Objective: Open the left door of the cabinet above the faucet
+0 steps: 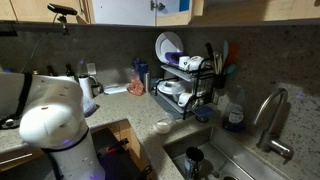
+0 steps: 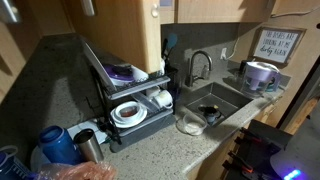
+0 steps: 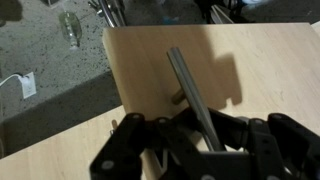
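Observation:
My gripper [image 3: 205, 130] is shut round the steel bar handle [image 3: 186, 78] of the left door [image 3: 150, 55], a flat light tan wooden panel. In an exterior view the door [image 2: 115, 35] stands swung out from the cabinet [image 2: 215, 8]. In both exterior views the gripper's fingers are out of frame. The steel gooseneck faucet [image 1: 271, 115] stands below at the sink and also shows in an exterior view [image 2: 200, 66].
A black dish rack [image 1: 185, 88] with plates and bowls stands on the speckled counter under the door, also seen in an exterior view [image 2: 128, 100]. The sink [image 2: 215, 100] holds a cup. A pitcher [image 2: 260, 75] and a framed sign [image 2: 278, 45] are beyond it. The white arm [image 1: 50, 125] fills the near left.

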You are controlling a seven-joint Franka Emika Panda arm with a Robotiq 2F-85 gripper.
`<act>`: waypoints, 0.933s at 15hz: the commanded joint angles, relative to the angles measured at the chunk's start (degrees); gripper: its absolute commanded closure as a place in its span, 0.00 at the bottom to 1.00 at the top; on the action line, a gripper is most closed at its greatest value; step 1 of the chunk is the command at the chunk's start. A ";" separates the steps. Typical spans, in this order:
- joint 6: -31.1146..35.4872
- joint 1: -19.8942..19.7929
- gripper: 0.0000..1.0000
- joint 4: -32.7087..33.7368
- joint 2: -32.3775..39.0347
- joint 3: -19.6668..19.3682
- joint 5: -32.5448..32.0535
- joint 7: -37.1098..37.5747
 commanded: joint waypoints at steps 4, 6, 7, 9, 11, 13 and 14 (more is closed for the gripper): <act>-12.26 6.48 0.51 1.53 -9.01 0.64 6.50 -5.79; -15.42 9.62 0.34 2.68 -10.43 0.47 9.03 -7.98; -16.84 11.20 0.27 3.13 -10.93 0.33 10.14 -9.13; -18.29 13.17 0.12 3.40 -11.85 0.23 11.95 -10.59; -18.49 14.48 0.00 3.92 -11.80 0.06 12.75 -11.19; -17.87 14.86 0.00 3.67 -11.80 0.05 12.92 -11.29; -17.02 14.29 0.00 3.48 -11.72 0.33 12.32 -11.08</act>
